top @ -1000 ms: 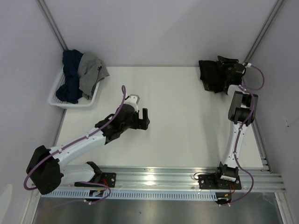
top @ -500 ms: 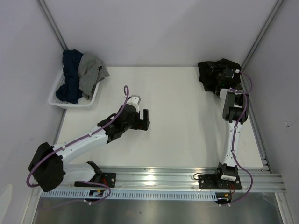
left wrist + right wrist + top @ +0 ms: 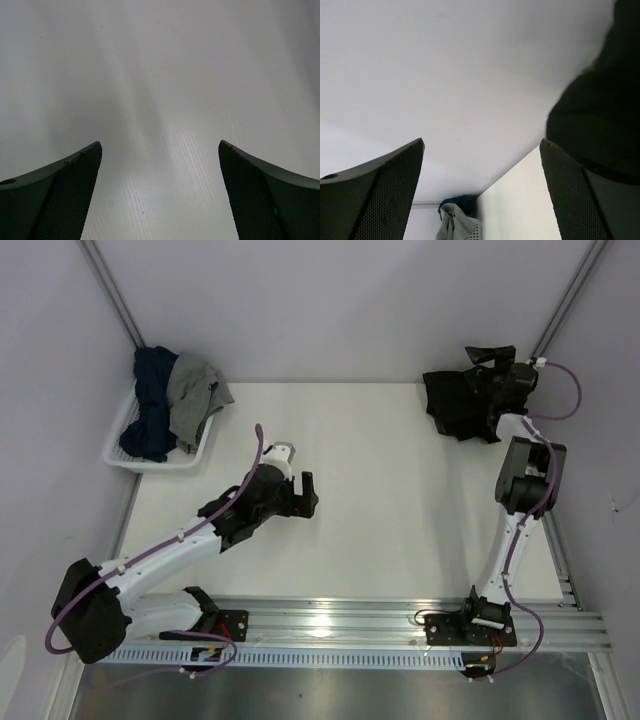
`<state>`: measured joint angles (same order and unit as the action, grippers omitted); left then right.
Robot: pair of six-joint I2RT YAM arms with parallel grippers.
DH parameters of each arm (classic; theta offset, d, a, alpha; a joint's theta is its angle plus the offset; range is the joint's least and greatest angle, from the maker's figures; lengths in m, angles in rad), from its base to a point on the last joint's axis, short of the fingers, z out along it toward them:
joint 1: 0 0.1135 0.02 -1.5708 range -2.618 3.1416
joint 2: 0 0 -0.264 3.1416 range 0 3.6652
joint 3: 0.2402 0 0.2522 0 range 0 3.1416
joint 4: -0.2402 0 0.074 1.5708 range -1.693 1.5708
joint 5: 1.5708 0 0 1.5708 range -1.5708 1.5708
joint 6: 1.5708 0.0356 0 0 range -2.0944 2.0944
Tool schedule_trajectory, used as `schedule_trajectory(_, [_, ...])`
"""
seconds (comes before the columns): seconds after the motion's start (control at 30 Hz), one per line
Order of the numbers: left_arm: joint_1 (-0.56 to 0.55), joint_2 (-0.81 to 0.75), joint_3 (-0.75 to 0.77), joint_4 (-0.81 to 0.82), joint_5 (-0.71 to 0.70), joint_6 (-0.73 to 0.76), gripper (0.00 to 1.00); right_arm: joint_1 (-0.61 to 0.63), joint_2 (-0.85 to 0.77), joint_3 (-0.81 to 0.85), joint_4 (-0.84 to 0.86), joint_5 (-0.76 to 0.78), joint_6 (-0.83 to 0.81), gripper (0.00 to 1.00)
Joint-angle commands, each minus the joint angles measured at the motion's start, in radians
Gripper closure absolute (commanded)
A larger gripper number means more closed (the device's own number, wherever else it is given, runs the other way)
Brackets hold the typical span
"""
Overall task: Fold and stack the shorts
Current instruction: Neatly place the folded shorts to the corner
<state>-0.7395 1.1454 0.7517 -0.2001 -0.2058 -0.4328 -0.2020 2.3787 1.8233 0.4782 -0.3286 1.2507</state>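
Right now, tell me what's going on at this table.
Two robot arms are working on folding and stacking shorts, and one pair looks folded so far. The right gripper is open at the far right corner, up against the folded black shorts, with nothing between its fingers. The left gripper hangs open over the bare middle of the table, holding nothing. Bunched clothes sit in the white basket at the far left corner.

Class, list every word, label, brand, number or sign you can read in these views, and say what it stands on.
None: no text is legible in any view.
Arm bases: any marking is too small to read.
Black shorts and white basket: no print or label shows.
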Motion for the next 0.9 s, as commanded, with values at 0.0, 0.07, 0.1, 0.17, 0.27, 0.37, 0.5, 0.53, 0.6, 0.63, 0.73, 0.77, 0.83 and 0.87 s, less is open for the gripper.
schedule_trajectory(0.0, [-0.004, -0.058, 0.000, -0.009, -0.017, 0.028, 0.01, -0.042, -0.237, -0.118, -0.004, -0.055, -0.129, 0.01])
schedule_trajectory(0.07, [-0.004, -0.087, -0.012, -0.010, -0.014, 0.028, 0.01, -0.074, -0.338, -0.223, -0.032, -0.090, -0.149, 0.00])
schedule_trajectory(0.1, [-0.004, -0.107, -0.017, -0.012, -0.012, 0.025, 0.01, -0.085, -0.375, -0.266, -0.035, -0.114, -0.164, 0.00])
schedule_trajectory(0.17, [-0.004, -0.127, -0.034, -0.004, -0.009, 0.022, 0.01, -0.112, -0.495, -0.355, -0.041, -0.135, -0.184, 0.01])
schedule_trajectory(0.27, [-0.004, -0.168, -0.074, 0.011, -0.015, 0.016, 0.01, -0.126, -0.665, -0.508, -0.119, -0.156, -0.284, 0.01])
schedule_trajectory(0.37, [-0.003, -0.229, -0.113, 0.024, -0.032, 0.011, 0.01, -0.125, -0.832, -0.623, -0.228, -0.144, -0.424, 0.01])
schedule_trajectory(0.5, [-0.003, -0.323, -0.182, 0.041, -0.052, 0.008, 0.01, -0.099, -1.054, -0.848, -0.291, -0.121, -0.572, 0.01])
schedule_trajectory(0.53, [-0.003, -0.343, -0.193, 0.045, -0.055, 0.008, 0.01, -0.085, -1.102, -0.887, -0.321, -0.104, -0.600, 0.01])
schedule_trajectory(0.6, [-0.003, -0.410, -0.227, 0.053, -0.081, 0.008, 0.01, -0.036, -1.244, -0.971, -0.332, -0.053, -0.649, 0.01])
schedule_trajectory(0.63, [-0.003, -0.433, -0.262, 0.056, -0.087, 0.009, 0.01, -0.015, -1.295, -1.065, -0.331, -0.038, -0.660, 0.01])
schedule_trajectory(0.73, [-0.003, -0.538, -0.293, 0.053, -0.116, 0.016, 0.01, 0.090, -1.499, -1.194, -0.332, 0.025, -0.718, 0.01])
schedule_trajectory(0.77, [-0.003, -0.561, -0.317, 0.047, -0.124, 0.019, 0.01, 0.117, -1.548, -1.261, -0.343, 0.070, -0.727, 0.00])
schedule_trajectory(0.83, [-0.003, -0.633, -0.339, 0.036, -0.141, 0.022, 0.01, 0.188, -1.677, -1.315, -0.368, 0.101, -0.760, 0.01])
schedule_trajectory(0.87, [-0.003, -0.654, -0.354, 0.033, -0.141, 0.022, 0.01, 0.199, -1.719, -1.361, -0.398, 0.135, -0.769, 0.00])
